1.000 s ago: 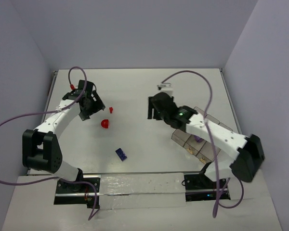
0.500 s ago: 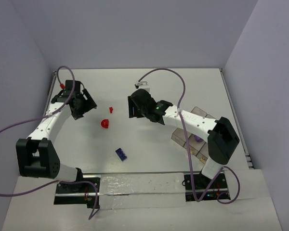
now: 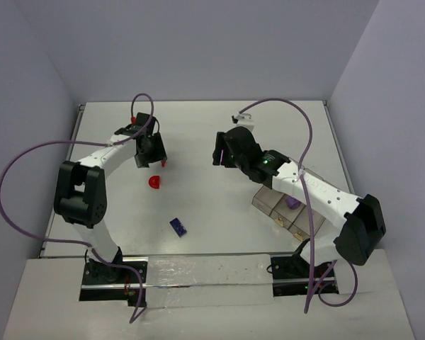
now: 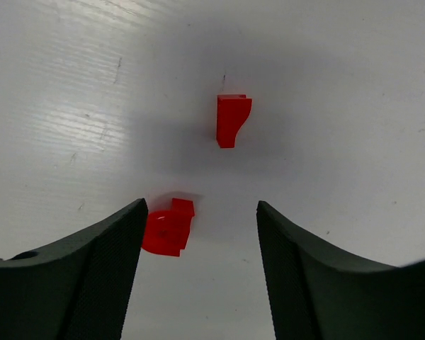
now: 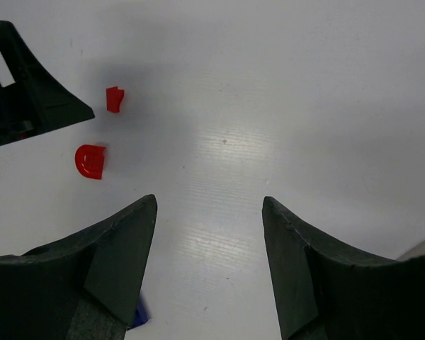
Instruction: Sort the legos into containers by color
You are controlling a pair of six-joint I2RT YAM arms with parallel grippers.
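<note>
**A:** How do the left fingers [image 4: 92, 269] stand?

**B:** Spread, pinching nothing, low over the desk [image 4: 340, 85]. The red half-disc [image 4: 166, 228] lies just beside one of them, and a small red piece [image 4: 232, 119] lies just beyond it.

**A:** And the right fingers [image 5: 113, 255]?

**B:** Spread too and empty, well to the half-disc's right, between it and the tray [image 3: 263, 201].

**A:** Any other legos?

**B:** A dark blue brick [image 3: 178, 227] lies apart from the half-disc, toward the arm bases. A light purple brick [image 3: 292, 203] sits in the tray, far to the half-disc's right.
</note>
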